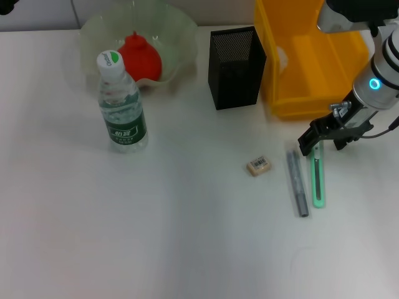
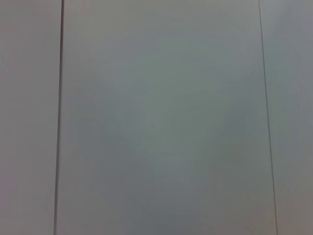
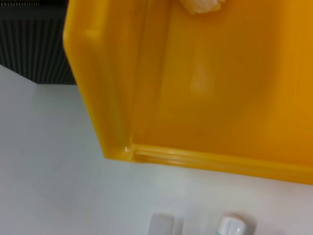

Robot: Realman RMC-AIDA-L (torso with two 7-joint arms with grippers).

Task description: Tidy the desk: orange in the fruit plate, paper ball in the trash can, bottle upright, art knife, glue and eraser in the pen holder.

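Note:
The clear bottle [image 1: 121,103] stands upright at the left. Behind it, the orange [image 1: 140,57] lies in the translucent fruit plate [image 1: 177,28]. The black mesh pen holder [image 1: 235,67] stands beside the yellow trash can [image 1: 312,59], which holds the paper ball [image 3: 200,5]. The eraser [image 1: 259,166], grey glue stick [image 1: 297,184] and green art knife [image 1: 318,179] lie on the table. My right gripper [image 1: 324,142] hovers open over the knife's far end. The right wrist view shows the ends of the glue [image 3: 161,226] and the knife [image 3: 232,227]. The left gripper is out of view.
The white table [image 1: 187,237] stretches toward me. The trash can's front wall [image 3: 195,159] stands just behind the glue and the knife. A dark part of the left arm [image 1: 6,6] shows at the far left corner. The left wrist view shows only a blank pale surface.

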